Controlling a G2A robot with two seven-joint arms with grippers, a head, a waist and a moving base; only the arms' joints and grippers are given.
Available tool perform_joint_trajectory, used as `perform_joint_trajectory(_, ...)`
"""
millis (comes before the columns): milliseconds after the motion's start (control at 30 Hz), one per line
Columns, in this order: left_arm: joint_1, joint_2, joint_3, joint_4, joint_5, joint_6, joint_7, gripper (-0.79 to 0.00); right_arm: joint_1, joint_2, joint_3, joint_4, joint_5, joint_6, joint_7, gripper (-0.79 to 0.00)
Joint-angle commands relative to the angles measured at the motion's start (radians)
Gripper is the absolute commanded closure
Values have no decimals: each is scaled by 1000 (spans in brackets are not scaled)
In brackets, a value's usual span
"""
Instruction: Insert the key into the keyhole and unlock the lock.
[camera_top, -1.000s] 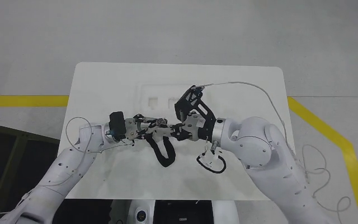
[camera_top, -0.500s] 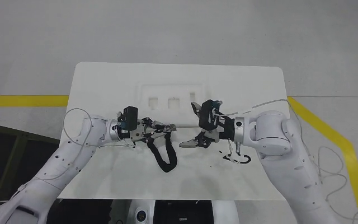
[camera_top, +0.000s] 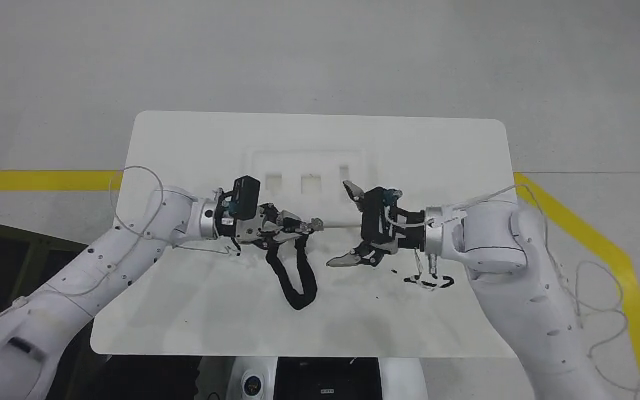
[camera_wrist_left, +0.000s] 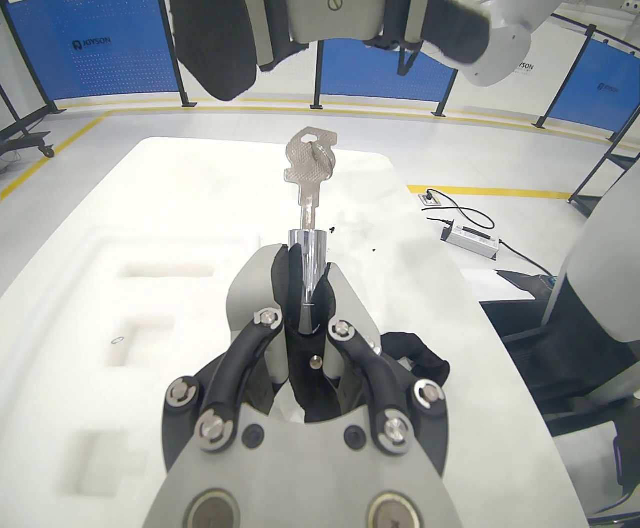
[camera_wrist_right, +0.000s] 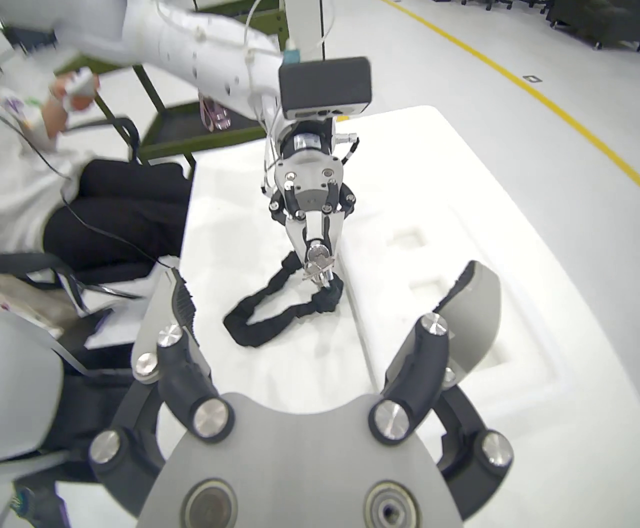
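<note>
- Chrome lock (camera_wrist_left: 310, 245) is sitting clamped betw L gripper (camera_wrist_left: 305, 285) fingers, above white table (camera_top: 450, 150).
- Metal key (camera_wrist_left: 310, 160) is sticking out of lock's front end.
- R gripper (camera_top: 341, 224) is hovering just past lock, fingers spread wide.

Over the table (camera_top: 180, 140), the left arm (camera_top: 130, 250) and right arm (camera_top: 490, 240) are glossy white shells (thin white cables loop off them). The left gripper (camera_top: 305, 228) and right gripper (camera_top: 347, 225) show black linkages, silver screws and grey plates.
</note>
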Motion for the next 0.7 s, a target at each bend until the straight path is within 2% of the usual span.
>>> perform_joint_trajectory(0,-35,11,46,0,-47,0,-12,0,12,1,-16,-16,-119,-49,-18,-785)
perform_joint_trajectory(100,-82,23,114,-6,-105,0,-29,0,23,0,-47,-29,-264,-75,-69,-785)
perform_joint_trajectory(300,-175,38,241,-17,-189,0,-51,0,27,4,-90,-39,-479,-75,-250,-785)
perform_joint_trajectory(433,-218,41,297,-19,-222,0,-52,0,27,7,-104,-46,-599,-73,-339,-785)
perform_joint_trajectory(467,-216,41,297,-21,-223,0,-57,0,26,8,-108,-46,-623,-73,-354,-745)
perform_joint_trajectory(500,-213,40,297,-24,-225,0,-63,0,25,8,-111,-45,-644,-71,-366,-637)
perform_joint_trajectory(533,-212,40,297,-25,-227,0,-69,0,25,9,-112,-47,-662,-67,-379,-489)
perform_joint_trajectory(567,-212,39,297,-26,-231,0,-73,0,24,10,-114,-48,-681,-64,-390,-391)
perform_joint_trajectory(600,-212,39,297,-26,-234,0,-76,0,23,11,-114,-50,-698,-60,-400,-342)
perform_joint_trajectory(667,-210,38,297,-25,-240,0,-82,0,18,14,-112,-54,-726,-52,-416,-320)
